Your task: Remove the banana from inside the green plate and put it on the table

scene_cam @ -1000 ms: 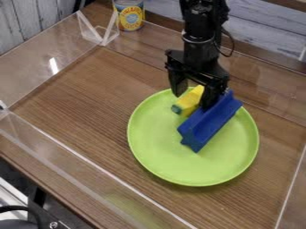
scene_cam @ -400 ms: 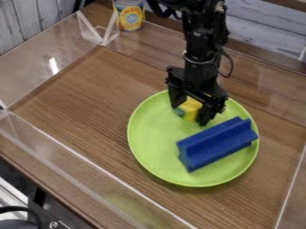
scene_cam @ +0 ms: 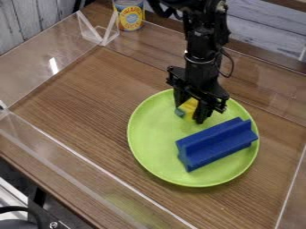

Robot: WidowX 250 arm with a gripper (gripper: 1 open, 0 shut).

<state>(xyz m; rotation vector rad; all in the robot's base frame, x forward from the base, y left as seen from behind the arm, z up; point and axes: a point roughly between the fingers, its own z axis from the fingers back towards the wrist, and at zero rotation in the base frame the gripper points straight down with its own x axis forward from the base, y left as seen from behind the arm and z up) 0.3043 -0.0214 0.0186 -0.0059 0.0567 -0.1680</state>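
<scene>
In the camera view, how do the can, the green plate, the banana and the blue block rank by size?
Largest to smallest:
1. Plate
2. Block
3. Can and banana: unsure, since the can is cut off and the claw partly hides the banana.

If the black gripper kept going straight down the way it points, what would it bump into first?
Probably the banana between its fingers, then the green plate underneath, though depth is hard to judge.
</scene>
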